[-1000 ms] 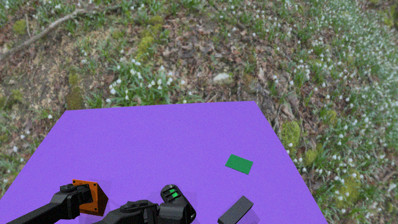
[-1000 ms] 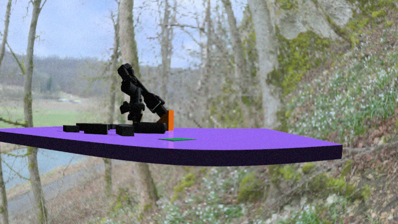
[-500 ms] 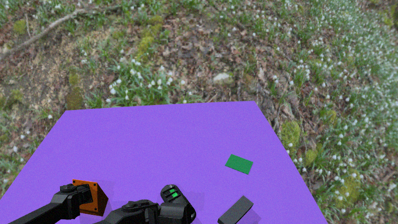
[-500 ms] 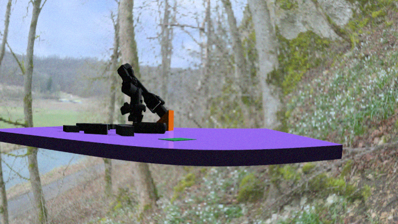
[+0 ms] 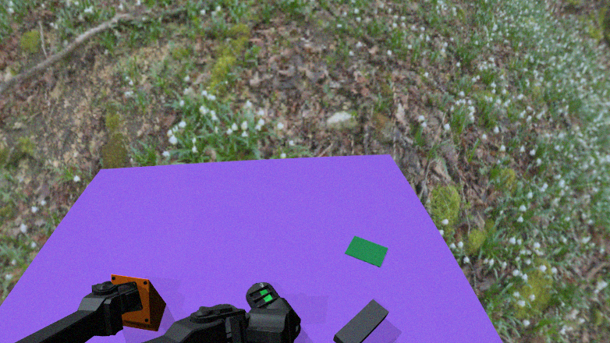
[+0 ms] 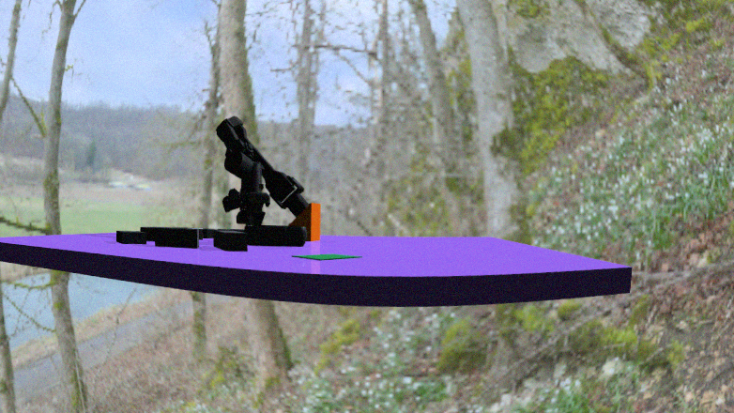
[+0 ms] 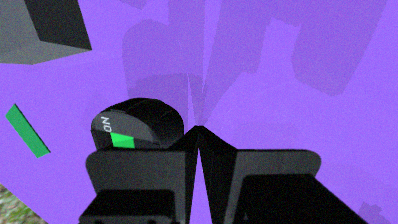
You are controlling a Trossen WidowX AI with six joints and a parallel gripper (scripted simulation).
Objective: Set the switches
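Purple bench | arm bent downward | gripper closed, beside controller unit

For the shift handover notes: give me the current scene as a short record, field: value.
unit: dark grey controller unit, on the bench, partly hidden by the arm
switches: green patches visible; full six-switch pattern cannot be read
label: not visible
marking: "ON" on the unit's top, seen in wrist view
gripper: WidowX gripper, shut, nothing held
gripper_position: at the unit; contact cannot be told
other_parts: flat green rectangular plate; dark grey rectangular block
orange_part: orange bracket, upright beside the arm
bench: purple top
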